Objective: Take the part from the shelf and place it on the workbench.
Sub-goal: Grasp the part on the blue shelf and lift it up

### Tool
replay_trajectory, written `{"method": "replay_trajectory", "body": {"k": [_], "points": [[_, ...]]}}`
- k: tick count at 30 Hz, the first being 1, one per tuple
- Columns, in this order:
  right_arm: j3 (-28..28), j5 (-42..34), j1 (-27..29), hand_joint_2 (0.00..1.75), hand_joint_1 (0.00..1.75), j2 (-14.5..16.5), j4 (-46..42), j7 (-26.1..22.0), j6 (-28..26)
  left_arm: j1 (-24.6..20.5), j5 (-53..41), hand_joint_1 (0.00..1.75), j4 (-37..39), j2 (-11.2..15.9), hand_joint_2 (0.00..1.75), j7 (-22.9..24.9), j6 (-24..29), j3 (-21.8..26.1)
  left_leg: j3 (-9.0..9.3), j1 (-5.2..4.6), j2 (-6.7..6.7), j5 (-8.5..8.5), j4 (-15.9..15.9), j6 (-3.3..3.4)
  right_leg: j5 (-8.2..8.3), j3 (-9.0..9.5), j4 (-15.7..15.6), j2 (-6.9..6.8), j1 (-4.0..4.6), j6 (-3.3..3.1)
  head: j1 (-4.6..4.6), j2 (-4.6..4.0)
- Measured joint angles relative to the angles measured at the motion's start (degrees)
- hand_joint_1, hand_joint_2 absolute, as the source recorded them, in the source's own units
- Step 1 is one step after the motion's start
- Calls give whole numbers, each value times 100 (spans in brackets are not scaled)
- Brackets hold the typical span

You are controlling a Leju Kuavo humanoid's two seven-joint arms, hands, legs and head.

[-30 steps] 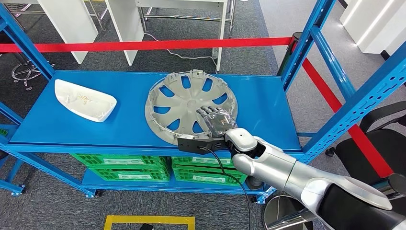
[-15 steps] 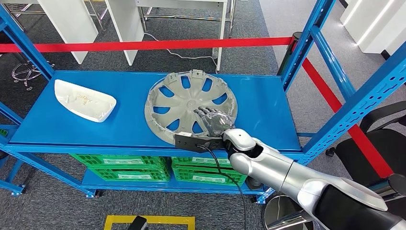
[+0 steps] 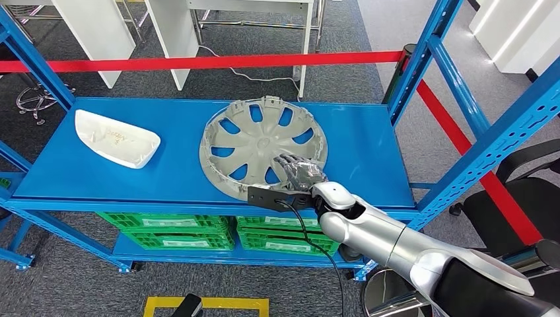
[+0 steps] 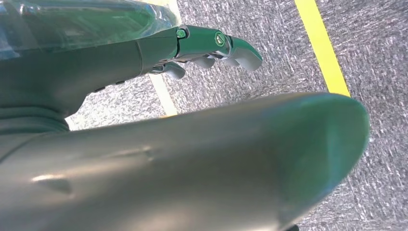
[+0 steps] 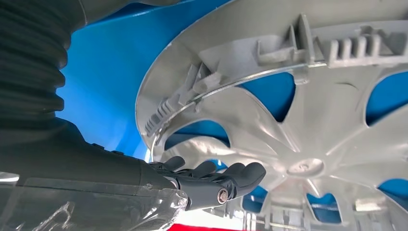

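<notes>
Hubcap (image 3: pixel 263 146): lies flat on the blue shelf (image 3: pixel 370 142).
Right hand (image 3: pixel 300 174): over its 5 o'clock rim, fingers extended, seemingly grasping nothing.
Left hand (image 4: pixel 211 45): released, above carpet.

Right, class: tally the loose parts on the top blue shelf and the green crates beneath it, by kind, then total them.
Grey wheel covers: 1, the wheel cover, with the right hand over its near edge.
White mirror shells: 1, the mirror shell.
Green crates: 4, two in the left stack and two in the right stack.
Total: 6
</notes>
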Motion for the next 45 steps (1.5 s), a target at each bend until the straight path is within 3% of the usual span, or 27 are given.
{"method": "replay_trajectory", "body": {"k": [15,16,19,20,45], "points": [[-25,-60,61,175,0,11,176,-67,-26,-6,-207,0,-148,115,0,96,4,181,1,0,0,0,0,0,0,0,0,1,0,0,0,0],[-27,-60,61,175,23,13,179,-67,-28,-6,-218,0,-149,119,0,99,4,191,1,0,0,0,0,0,0,0,0,1,0,0,0,0],[-28,-60,68,175,153,14,187,-67,-32,-7,-244,0,-161,127,0,104,-3,215,2,0,0,0,0,0,0,0,0,0,0,0,0,1],[-28,-60,72,175,175,14,190,-67,-32,-7,-251,0,-169,129,0,104,-6,220,2,0,0,0,-1,-1,0,0,0,1,0,0,0,1],[-78,7,94,175,175,14,192,18,32,-5,-375,0,-281,157,0,104,-24,341,5,0,0,0,0,-1,0,3,0,1,0,0,0,1]]}}
